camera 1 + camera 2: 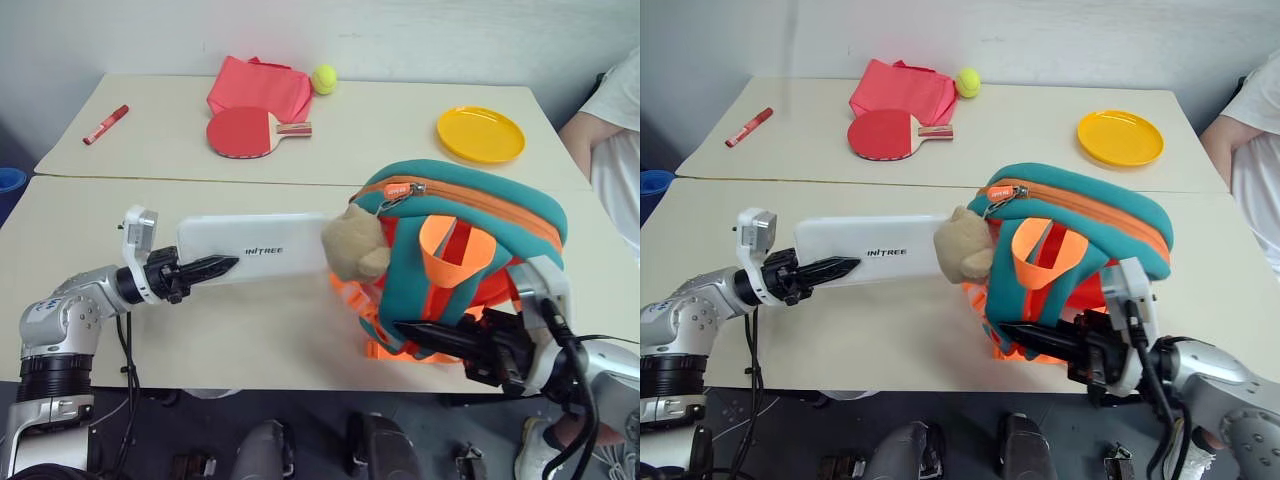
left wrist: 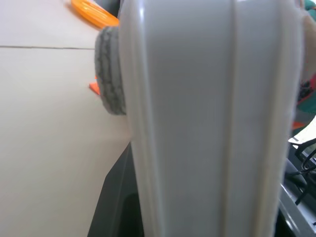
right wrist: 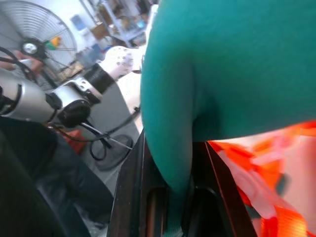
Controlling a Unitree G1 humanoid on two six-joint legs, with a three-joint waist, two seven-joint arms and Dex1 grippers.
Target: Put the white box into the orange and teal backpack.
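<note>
Evidently the insertion step is in hand: the white box (image 1: 262,247) is held level above the bench (image 1: 250,330) by the left claw (image 1: 205,268), clamped on its near end, with its far end hidden behind the tan plush bear (image 1: 355,245) at the side of the orange and teal backpack (image 1: 470,250). The backpack is held up off the bench by the right claw (image 3: 170,197), closed on a teal strap. For the step to go well, the zipped mouth (image 1: 470,195) should be turned toward the box — the bear stands in the way at present — and the box fed in lengthwise. Whether the zip is open cannot be told; nothing is seen inside. A yellow plate (image 1: 481,134) lies bare on the far bench.
</note>
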